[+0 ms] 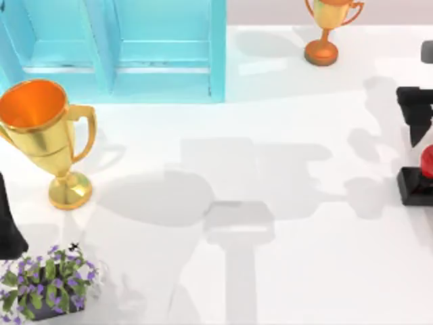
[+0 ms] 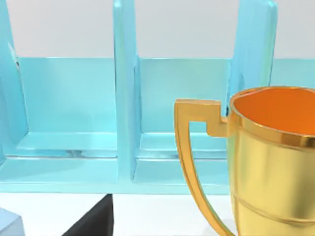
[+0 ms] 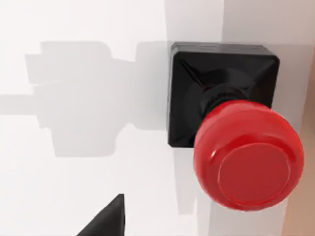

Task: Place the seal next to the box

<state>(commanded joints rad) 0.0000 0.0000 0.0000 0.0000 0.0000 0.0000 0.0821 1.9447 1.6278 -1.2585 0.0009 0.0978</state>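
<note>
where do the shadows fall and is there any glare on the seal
Top view: broad grey arm shadows cross the table centre, and the small trophy at the top throws one to its left. Right wrist view: the seal has a soft sheen on its red knob, with a blocky shadow beside its base.

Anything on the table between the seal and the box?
No object: in the top view, only bare white table with shadows lies between the seal at the right edge and the blue box at upper left.

Upright seal at table's right edge
</note>
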